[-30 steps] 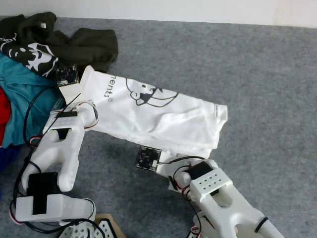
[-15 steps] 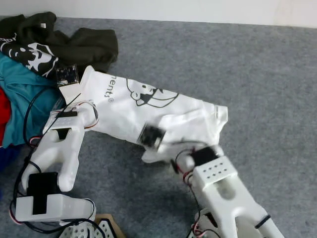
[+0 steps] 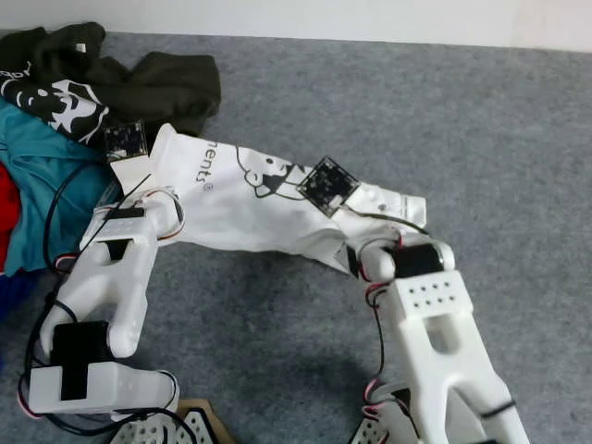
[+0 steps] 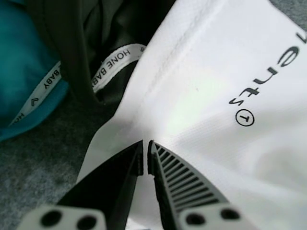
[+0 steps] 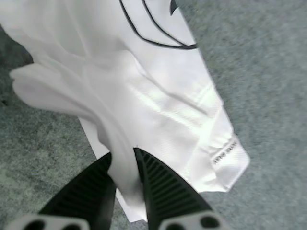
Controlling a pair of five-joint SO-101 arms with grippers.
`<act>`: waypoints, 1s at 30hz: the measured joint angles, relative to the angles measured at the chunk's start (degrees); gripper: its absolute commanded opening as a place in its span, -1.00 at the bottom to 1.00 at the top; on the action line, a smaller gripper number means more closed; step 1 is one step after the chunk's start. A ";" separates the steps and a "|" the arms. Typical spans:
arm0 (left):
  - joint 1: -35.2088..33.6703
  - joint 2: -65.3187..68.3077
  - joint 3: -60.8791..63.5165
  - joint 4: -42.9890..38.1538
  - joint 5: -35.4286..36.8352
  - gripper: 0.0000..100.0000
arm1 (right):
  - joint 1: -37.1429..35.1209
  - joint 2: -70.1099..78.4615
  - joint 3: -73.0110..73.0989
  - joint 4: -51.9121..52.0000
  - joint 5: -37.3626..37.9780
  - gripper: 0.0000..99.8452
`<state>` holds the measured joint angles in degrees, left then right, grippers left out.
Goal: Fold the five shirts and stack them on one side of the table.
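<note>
1. While both arms are held low over the grey table (image 3: 481, 129), the white shirt (image 3: 231, 208) is stretched out between them. A black drawing and some letters can be seen on it.
2. The left gripper (image 4: 145, 155) is set at one end of the white shirt. Its fingers are pressed almost together, and the shirt lies flat under them.
3. Just past the left fingertips, a dark shirt (image 4: 81, 52) with a white label strip is piled up. A teal shirt (image 4: 24, 62) is seen next to it, a little further from the fingers.
4. The right gripper (image 5: 123, 163) is set at the other end of the white shirt. Its fingers are squeezed on a fold of the white cloth, which is bunched into a ridge between them.
5. Past the right fingertips, the rest of the shirt is spread on the table. The black drawing is well away from the fingers, and the small neck label is off to one side of them.
6. A bit of red cloth (image 3: 7, 217) is seen at the table's edge, touching the teal shirt.
</note>
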<state>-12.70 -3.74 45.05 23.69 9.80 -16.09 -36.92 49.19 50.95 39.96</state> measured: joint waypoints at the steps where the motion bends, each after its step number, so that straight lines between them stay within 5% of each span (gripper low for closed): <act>1: 0.00 0.00 0.00 0.00 0.00 -0.91 | 0.00 1.32 -0.09 -0.62 0.00 -0.99; 12: 0.00 0.00 0.00 0.00 0.00 -0.91 | 0.35 24.00 -9.05 -11.78 -0.44 -0.98; 20: 0.00 0.00 0.00 0.00 0.00 -0.91 | 0.70 33.49 -15.30 -12.92 -5.98 -0.47; 30: 0.00 0.00 0.00 0.00 0.00 -0.91 | 3.69 33.58 -20.40 -12.40 -7.30 -0.50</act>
<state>-12.70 -3.74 45.05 23.69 9.80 -12.40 -3.34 28.79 38.55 32.66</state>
